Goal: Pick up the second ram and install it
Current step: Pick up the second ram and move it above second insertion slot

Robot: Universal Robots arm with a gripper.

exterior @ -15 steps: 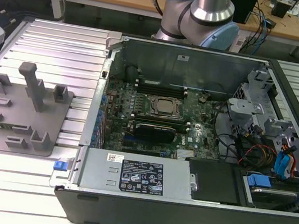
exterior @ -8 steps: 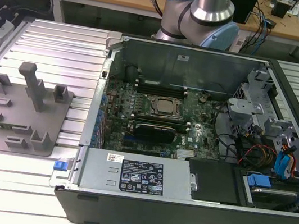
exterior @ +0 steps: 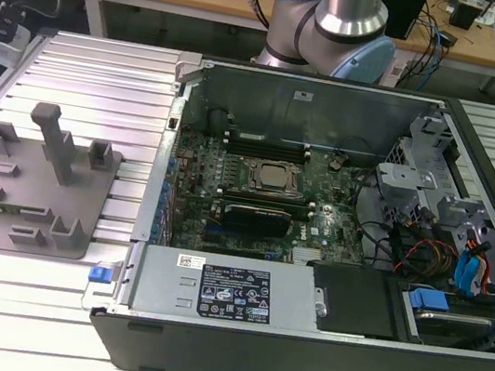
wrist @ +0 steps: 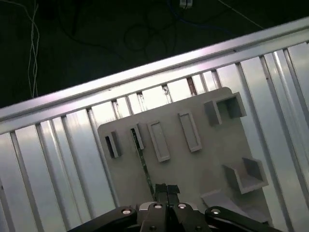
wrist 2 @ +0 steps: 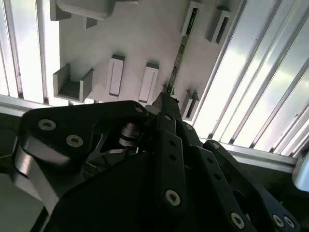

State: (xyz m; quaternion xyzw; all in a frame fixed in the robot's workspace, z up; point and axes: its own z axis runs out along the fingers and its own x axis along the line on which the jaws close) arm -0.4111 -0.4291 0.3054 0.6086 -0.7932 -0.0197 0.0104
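We are over the grey holder plate [exterior: 34, 196], at the exterior view's left and well apart from the open computer case [exterior: 298, 340]. In both wrist views the gripper [wrist 2: 166, 99] [wrist: 167, 187] has its fingers drawn tight together. As best we can judge, they are well above the near end of the second ram [wrist 2: 181, 50] [wrist: 145, 164].

The stick stands on its thin edge on the plate. Its long axis runs straight away from the fingertips, across the plate surface [wrist: 193, 179]. Its far end is seated in a small slotted block [wrist 2: 194, 13].

The risks come from the coming grip. We hold nothing yet, but if we take only one end of a long, thin board, any tilt in a lift could wedge the far end in its slot. That could drag the plate or bend the stick. A pinch that far off centre also gives the ram leverage, so it may swivel between the pads and droop. It would then arrive skewed at the motherboard [exterior: 252, 215]. The neighbouring holder blocks [wrist 2: 148, 82] sit well below the fingers, but a sideways drift on the way down could clip them.
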